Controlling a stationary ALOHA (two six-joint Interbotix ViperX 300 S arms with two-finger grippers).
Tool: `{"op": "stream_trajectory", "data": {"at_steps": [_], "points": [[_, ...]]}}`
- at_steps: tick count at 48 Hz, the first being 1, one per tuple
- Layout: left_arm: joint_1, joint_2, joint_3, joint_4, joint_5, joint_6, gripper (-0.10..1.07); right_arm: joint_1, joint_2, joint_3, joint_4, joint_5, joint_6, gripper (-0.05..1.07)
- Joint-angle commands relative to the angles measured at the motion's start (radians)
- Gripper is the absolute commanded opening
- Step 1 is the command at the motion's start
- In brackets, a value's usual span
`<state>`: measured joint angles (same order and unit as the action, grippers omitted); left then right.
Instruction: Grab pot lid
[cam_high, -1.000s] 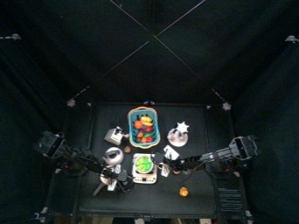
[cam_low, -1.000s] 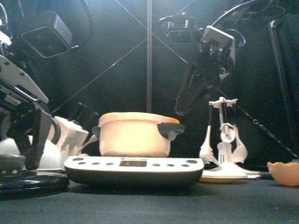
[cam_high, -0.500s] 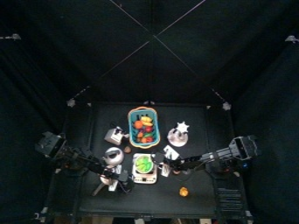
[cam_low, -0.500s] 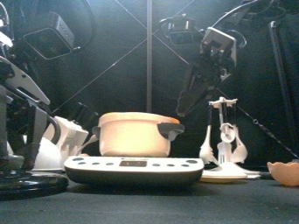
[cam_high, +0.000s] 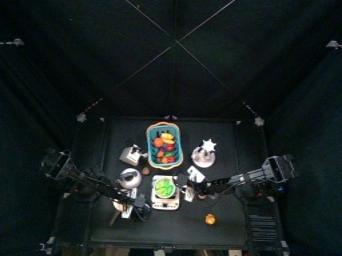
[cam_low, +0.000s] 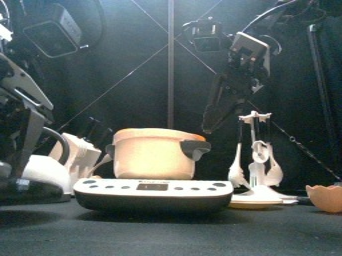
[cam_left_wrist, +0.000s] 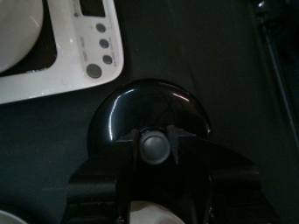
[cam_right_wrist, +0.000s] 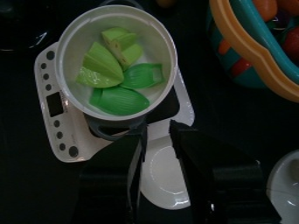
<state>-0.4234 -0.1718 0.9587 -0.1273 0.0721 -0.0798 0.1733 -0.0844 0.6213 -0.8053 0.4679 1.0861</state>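
— Two arms are here; which one takes the pot lid (cam_left_wrist: 149, 118)?

— The left gripper (cam_left_wrist: 155, 150). The lid hangs just above the front left corner of the bench, just beside the white scale (cam_left_wrist: 56, 48). The jaws stand on both sides of the knob (cam_left_wrist: 153, 145), closed on it; I judge the grip is made, but I cannot tell if it is firm.

— How to do it well?

— Stay closed on the knob and keep lifting vertically, so the rim does not catch the scale. The right gripper (cam_right_wrist: 167, 171) is open and empty beside the bowl (cam_right_wrist: 117, 70)
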Motion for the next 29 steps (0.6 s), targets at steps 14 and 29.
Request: {"op": "stream_trajectory", "data": {"at_steps": [14, 29], "points": [[-0.011, -0.021, -0.032, 0.005, -0.015, 0.005, 0.71, -0.018, -0.032, 0.0, -0.006, -0.006, -0.002, 0.69], [-0.011, -0.023, -0.048, 0.012, -0.02, 0.005, 0.71, -0.02, -0.04, 0.005, -0.009, -0.006, -0.009, 0.69]]}}
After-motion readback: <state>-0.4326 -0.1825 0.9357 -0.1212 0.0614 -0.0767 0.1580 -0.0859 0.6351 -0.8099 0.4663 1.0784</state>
